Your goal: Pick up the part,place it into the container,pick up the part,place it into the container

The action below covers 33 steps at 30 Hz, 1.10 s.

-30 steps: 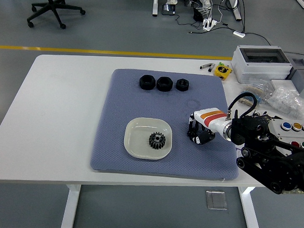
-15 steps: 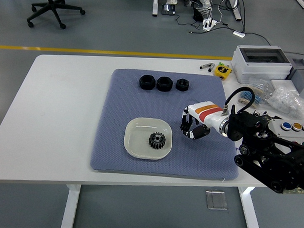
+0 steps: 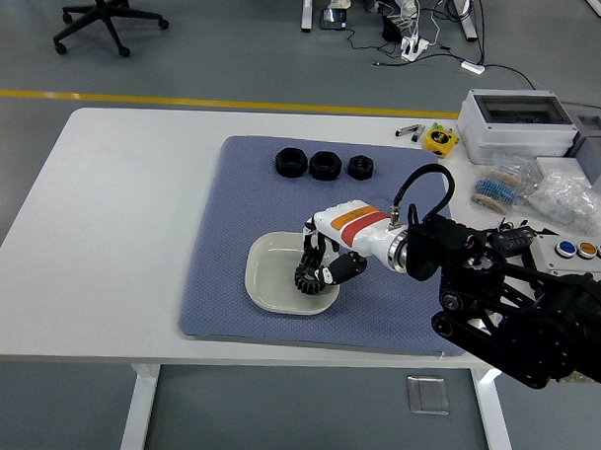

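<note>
A white square dish (image 3: 266, 283) sits on the blue mat (image 3: 252, 204) near its front edge, with a black gear (image 3: 305, 278) in it. My right hand (image 3: 325, 266), white with orange and red stripes, hangs over the dish's right half just above the gear. Its black fingers (image 3: 340, 267) are curled around a small dark part that they mostly hide. Three black nuts (image 3: 323, 165) stand in a row at the back of the mat. The left arm is out of view.
A grey box (image 3: 516, 122), a yellow object (image 3: 440, 140), plastic bags (image 3: 568, 190) and a panel with coloured buttons (image 3: 584, 251) crowd the table's right side. My right arm (image 3: 515, 311) reaches in from the lower right.
My right hand has moved left across the mat, from right of the dish to over the dish, with its fingers still curled. The gear and nuts have not moved.
</note>
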Tool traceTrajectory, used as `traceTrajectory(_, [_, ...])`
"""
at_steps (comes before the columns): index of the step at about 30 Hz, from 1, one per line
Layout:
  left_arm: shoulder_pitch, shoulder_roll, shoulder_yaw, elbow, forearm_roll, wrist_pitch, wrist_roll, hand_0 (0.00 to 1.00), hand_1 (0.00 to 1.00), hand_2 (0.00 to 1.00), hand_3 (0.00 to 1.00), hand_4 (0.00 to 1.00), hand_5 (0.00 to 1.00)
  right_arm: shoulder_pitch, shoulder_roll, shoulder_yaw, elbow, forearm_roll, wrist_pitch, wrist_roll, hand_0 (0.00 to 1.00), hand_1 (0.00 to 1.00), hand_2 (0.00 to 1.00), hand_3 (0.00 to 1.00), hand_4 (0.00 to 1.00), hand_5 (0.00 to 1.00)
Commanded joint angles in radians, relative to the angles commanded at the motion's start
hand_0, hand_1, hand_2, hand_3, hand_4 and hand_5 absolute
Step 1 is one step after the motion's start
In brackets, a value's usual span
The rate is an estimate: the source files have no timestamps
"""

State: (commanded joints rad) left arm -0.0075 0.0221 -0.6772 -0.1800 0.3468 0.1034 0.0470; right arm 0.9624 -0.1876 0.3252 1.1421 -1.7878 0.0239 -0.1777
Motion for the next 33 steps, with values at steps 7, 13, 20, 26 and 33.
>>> traceTrajectory(7, [0.0, 0.001, -0.001, 0.0, 0.004, 0.001, 0.001, 0.84, 0.785, 0.819, 0.6, 0.528, 0.8, 0.017, 0.035, -0.021, -0.061, 0.003, 0.02, -0.009, 0.355, 0.474, 0.529, 0.52, 0.746, 0.261])
traceTrajectory(13, [0.003, 0.0, -0.011, 0.0, 0.016, 0.002, 0.005, 0.84, 0.784, 0.819, 0.601, 0.527, 0.799, 0.015, 0.045, -0.039, -0.061, -0.006, 0.023, -0.007, 0.361, 0.48, 0.544, 0.536, 0.794, 0.277])
traceTrajectory(20, [0.006, 0.001, -0.02, 0.0, 0.025, 0.003, 0.005, 0.84, 0.783, 0.818, 0.6, 0.526, 0.798, 0.015, 0.05, -0.045, -0.07, -0.031, 0.019, 0.0, 0.423, 0.564, 0.642, 0.57, 0.879, 0.329])
traceTrajectory(26, [0.007, 0.002, -0.025, 0.0, 0.033, 0.004, 0.007, 0.84, 0.783, 0.819, 0.6, 0.527, 0.798, 0.016, 0.054, -0.04, -0.086, -0.039, 0.008, 0.007, 0.442, 0.581, 0.682, 0.591, 0.885, 0.328])
traceTrajectory(33, [0.009, 0.002, -0.033, 0.0, 0.048, 0.004, 0.011, 0.84, 0.783, 0.821, 0.599, 0.526, 0.798, 0.016, 0.056, -0.031, -0.089, -0.041, -0.015, 0.011, 0.442, 0.582, 0.688, 0.593, 0.861, 0.317])
